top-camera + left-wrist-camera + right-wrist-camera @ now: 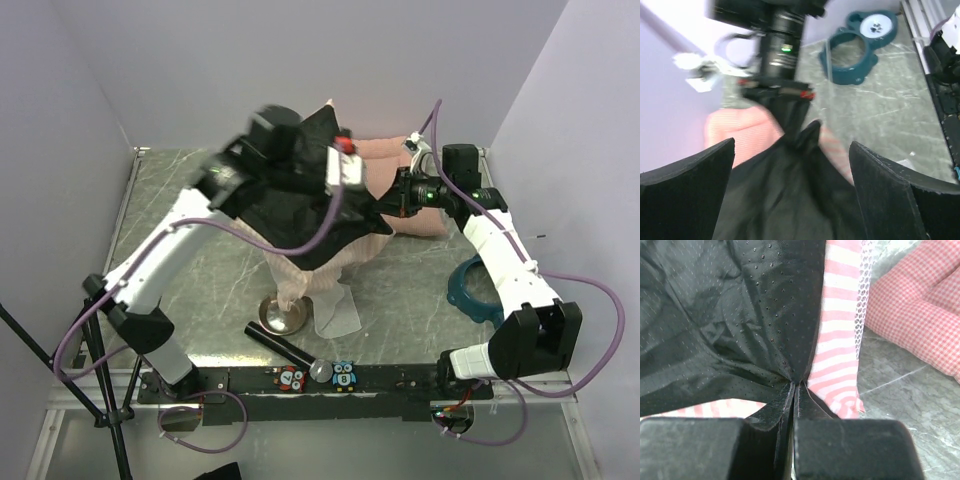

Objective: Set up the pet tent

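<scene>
Pinching a fold of the pet tent's [740,315] black floor, the right gripper [794,390] was closed tight on it. The left gripper [792,146] hung wide open over the same fabric, holding nothing. The tent hung bunched mid-table, in front of the gingham cushion [405,160].

Risks: thin pinch could slip; trailing striped cloth could drag the metal bowl [282,313].

Only legible marks: owl stickers [318,377], apparently numbered 2 and 8.
</scene>
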{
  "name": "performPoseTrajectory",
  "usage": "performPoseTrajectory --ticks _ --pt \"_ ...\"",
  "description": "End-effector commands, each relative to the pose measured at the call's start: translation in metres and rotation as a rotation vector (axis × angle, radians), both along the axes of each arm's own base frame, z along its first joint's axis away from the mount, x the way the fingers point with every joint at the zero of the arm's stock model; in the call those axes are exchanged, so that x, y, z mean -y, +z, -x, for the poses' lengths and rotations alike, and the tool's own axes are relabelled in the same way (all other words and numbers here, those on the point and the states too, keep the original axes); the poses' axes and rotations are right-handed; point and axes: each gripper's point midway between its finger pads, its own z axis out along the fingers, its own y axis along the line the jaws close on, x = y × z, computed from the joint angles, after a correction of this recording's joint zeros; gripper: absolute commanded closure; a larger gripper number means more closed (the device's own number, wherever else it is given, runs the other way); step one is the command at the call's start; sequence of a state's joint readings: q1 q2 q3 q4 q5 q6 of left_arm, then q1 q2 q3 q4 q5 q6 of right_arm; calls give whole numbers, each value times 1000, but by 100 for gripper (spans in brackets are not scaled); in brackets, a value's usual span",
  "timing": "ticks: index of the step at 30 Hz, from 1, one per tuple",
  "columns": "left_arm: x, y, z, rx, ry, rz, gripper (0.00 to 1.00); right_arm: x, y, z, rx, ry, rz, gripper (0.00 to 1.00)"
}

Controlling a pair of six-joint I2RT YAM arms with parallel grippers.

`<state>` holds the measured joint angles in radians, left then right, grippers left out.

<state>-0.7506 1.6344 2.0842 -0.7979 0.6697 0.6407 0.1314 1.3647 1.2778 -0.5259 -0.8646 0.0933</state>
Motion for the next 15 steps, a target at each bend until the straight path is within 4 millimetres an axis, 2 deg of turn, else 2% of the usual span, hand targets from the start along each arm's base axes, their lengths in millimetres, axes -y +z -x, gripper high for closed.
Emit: performPoseTrajectory --ticks 1,6,9,11,12,15 --pt "35 -44 -16 -39 87 -21 0 -4 48 13 151 12 -32 100" --pt "40 -99 -36 -35 139 -100 0 -10 53 32 235 83 -35 100" --pt "37 -118 -44 -35 158 -123 0 -14 55 40 263 127 -42 100" --pt "35 -124 -50 -35 168 -121 4 -15 55 42 264 148 -46 100" --pt "34 -128 -52 -44 171 -126 12 -16 57 43 270 152 -48 100" --pt "25 -138 -56 -82 170 -153 45 -16 60 46 285 163 -53 100"
